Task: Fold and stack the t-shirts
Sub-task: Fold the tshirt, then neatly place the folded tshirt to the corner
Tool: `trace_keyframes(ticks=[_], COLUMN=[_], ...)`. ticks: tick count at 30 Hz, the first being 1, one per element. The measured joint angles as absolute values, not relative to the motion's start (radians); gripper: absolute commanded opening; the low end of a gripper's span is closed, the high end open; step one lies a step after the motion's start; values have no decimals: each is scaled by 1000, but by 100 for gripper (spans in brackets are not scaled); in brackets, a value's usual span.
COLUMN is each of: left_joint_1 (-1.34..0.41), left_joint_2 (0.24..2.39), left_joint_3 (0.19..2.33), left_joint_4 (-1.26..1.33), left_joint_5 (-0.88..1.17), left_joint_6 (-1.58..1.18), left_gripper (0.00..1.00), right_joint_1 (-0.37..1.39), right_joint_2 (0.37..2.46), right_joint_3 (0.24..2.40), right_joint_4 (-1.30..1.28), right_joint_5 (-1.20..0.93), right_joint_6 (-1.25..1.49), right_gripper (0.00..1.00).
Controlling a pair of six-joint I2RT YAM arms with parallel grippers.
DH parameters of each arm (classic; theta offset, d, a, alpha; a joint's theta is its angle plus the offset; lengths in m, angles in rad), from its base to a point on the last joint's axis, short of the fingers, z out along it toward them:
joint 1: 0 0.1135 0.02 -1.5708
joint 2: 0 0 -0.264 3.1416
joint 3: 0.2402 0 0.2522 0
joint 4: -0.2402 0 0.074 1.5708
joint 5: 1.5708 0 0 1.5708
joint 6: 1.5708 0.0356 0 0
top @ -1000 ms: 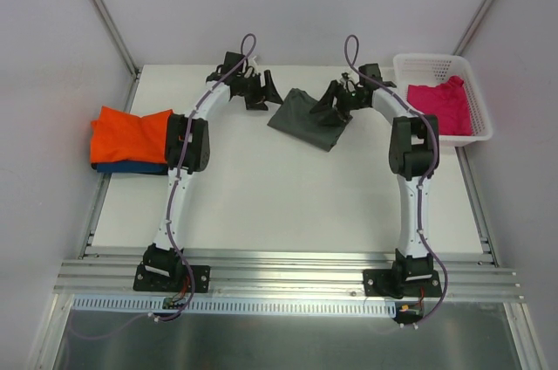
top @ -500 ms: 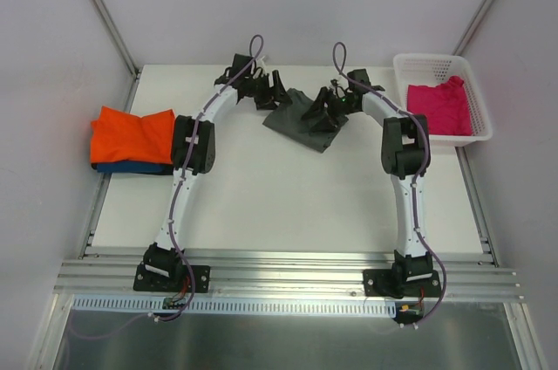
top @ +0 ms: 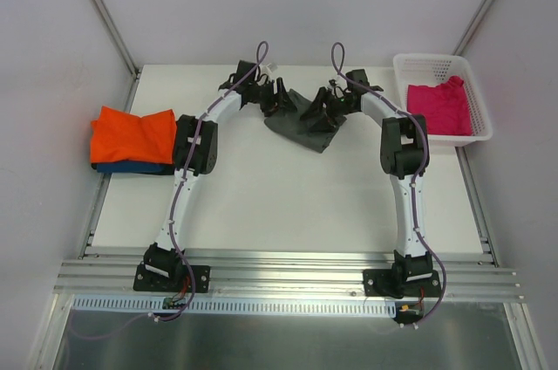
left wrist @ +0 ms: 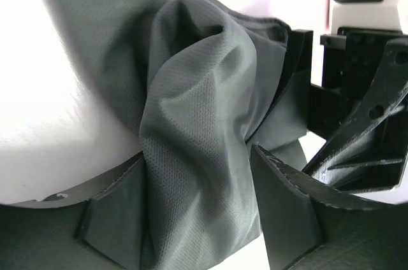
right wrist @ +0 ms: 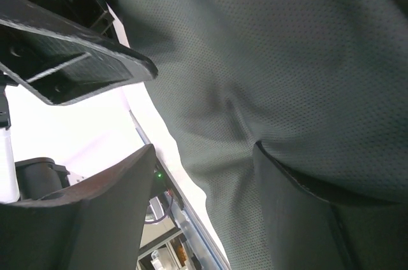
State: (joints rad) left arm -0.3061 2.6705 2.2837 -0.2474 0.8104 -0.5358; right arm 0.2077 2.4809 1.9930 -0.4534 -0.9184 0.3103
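A dark grey t-shirt (top: 302, 128) lies crumpled at the far middle of the table. My left gripper (top: 283, 98) is at its left edge. In the left wrist view a raised fold of the grey cloth (left wrist: 191, 92) runs between the left gripper (left wrist: 196, 155) fingers, which stand apart around it. My right gripper (top: 323, 108) is on the shirt's right part. Its view shows grey cloth (right wrist: 287, 60) lying against one finger (right wrist: 299, 213) of the open right gripper (right wrist: 204, 149), with a gap to the other. An orange t-shirt (top: 131, 133) lies folded on a blue one (top: 131, 167) at the left. A magenta t-shirt (top: 436, 106) sits in the basket.
A white mesh basket (top: 433, 62) stands at the far right corner of the table. The white table (top: 288, 200) is bordered by metal rails, and both arm bases are bolted to the frame at the near edge.
My left gripper has moved right onto the grey shirt's left edge and its jaws have narrowed around a fold. The right gripper shifted slightly left, and the shirt bunched up between them.
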Motion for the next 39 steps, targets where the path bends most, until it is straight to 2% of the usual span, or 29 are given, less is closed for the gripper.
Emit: trace_keyframes(ticks=[5, 9, 10, 11, 22, 34, 39], left_joint_1=[-307, -308, -309, -308, -279, -37, 2], left_joint_2=[2659, 2649, 2647, 2645, 2460, 2029, 1915], left_joint_3=[2238, 2199, 2187, 2175, 1916, 1743, 1703], left_joint_4=[-244, -248, -251, -253, -339, -659, -731], left_joint_5=[857, 889, 892, 896, 851, 686, 616], left_joint_6=[-542, -553, -557, -563, -503, -184, -98], left_gripper=[52, 26, 7, 1, 0, 0, 0], right_joint_1=[209, 210, 211, 212, 209, 39, 20], right_joint_2=[2481, 2481, 2481, 2481, 2478, 2374, 2365], right_joint_3=[1993, 1993, 1993, 1993, 1991, 1973, 1972], right_joint_4=[-453, -453, -453, -453, -459, -506, -511], right_joint_5=[-921, -922, -922, -922, -937, -928, -923], right_joint_6=[313, 313, 314, 313, 314, 271, 264], right_gripper=[67, 67, 67, 67, 67, 67, 68])
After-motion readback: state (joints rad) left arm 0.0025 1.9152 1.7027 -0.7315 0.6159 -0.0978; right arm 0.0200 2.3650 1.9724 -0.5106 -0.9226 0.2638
